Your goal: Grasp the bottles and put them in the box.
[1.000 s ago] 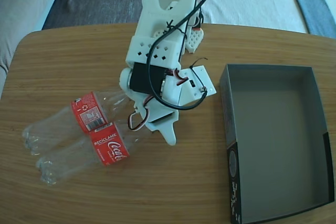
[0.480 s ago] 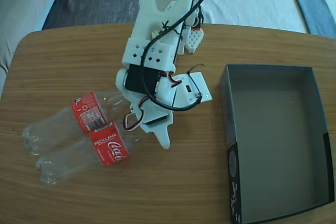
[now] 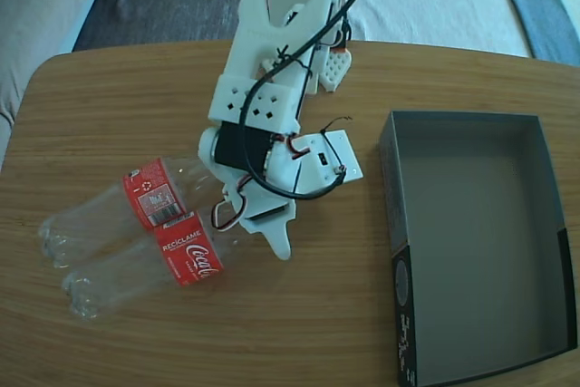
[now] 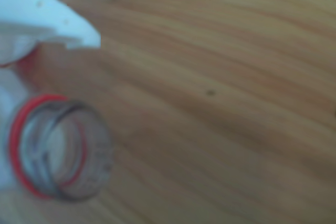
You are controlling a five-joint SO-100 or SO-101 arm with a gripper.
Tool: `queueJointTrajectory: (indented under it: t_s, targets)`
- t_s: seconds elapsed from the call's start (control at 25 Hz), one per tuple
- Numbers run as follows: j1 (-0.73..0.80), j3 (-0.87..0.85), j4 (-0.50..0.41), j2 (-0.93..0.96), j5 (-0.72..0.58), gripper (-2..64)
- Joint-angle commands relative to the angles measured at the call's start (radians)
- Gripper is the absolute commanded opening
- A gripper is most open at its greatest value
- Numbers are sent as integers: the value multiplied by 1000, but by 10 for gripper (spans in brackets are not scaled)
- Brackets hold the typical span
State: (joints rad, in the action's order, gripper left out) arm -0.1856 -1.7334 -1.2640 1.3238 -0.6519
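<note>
Table (image 3: 109, 97): rounded, wood-grain top.
Box (image 3: 471, 242): shallow rectangular cardboard tray, dark grey inside, black printed side; right of the arm, apart from it.
Arm (image 3: 272, 70): white printed plastic, black cable.
Bottles: two clear plastic Coca-Cola bottles, red labels, lying touching, left of the box; upper bottle (image 3: 136, 201), lower bottle (image 3: 163, 265).
Gripper (image 3: 263, 224): over the bottle necks; holding nothing, opening cannot be told. Wrist view blurred.

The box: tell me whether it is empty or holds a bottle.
Empty. The box shows only bare grey floor in the fixed view; both bottles lie on the table.
</note>
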Motion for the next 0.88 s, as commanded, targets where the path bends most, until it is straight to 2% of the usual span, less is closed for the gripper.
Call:
queueJointTrajectory:
  t_s: [0.0, 0.16, 0.44, 0.84]
  targets:
    - [3, 8, 2, 5, -3, 524]
    - [2, 21, 3, -11, -5, 524]
    - [-12, 21, 57, -11, -9, 524]
    - [-14, 21, 63, 2, -141, 524]
